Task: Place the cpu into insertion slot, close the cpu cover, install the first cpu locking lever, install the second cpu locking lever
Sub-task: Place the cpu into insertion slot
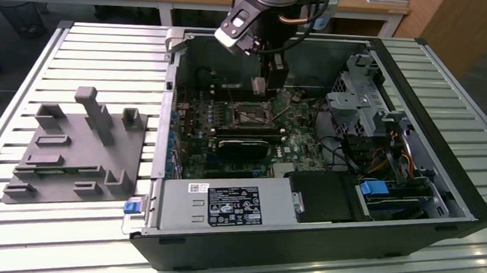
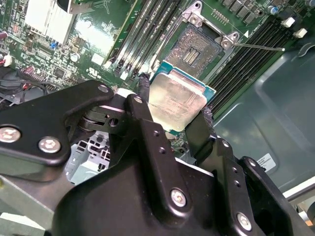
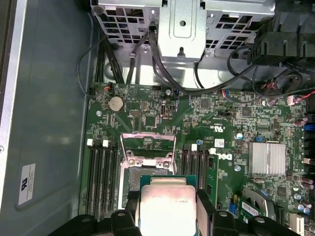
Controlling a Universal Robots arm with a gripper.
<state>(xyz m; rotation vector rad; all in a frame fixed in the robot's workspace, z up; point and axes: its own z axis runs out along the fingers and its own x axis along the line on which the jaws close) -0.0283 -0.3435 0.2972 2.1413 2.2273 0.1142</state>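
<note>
The cpu [image 2: 176, 101], a flat square chip with a pale metal face, sits between my gripper's [image 2: 173, 107] two black fingers, which are shut on its edges. In the exterior view the gripper [image 1: 261, 82] hangs inside the open computer case, above the green motherboard and a little behind the insertion slot [image 1: 251, 117]. The slot [image 2: 197, 49] lies open with its dark contact field bare and nothing in it. In the first wrist view the cpu [image 3: 167, 206] hovers partly over the slot [image 3: 129, 183], and the cpu cover [image 3: 147, 160] stands raised at the slot's far side.
A thin upright circuit board stands in front of the slot. The grey power supply box [image 1: 223, 205] fills the case's front. A metal drive cage [image 1: 358, 99] and cables [image 1: 392, 160] crowd the exterior view's right. Memory slots [image 3: 101, 177] flank the socket. A grey fixture [image 1: 76, 153] rests outside the case.
</note>
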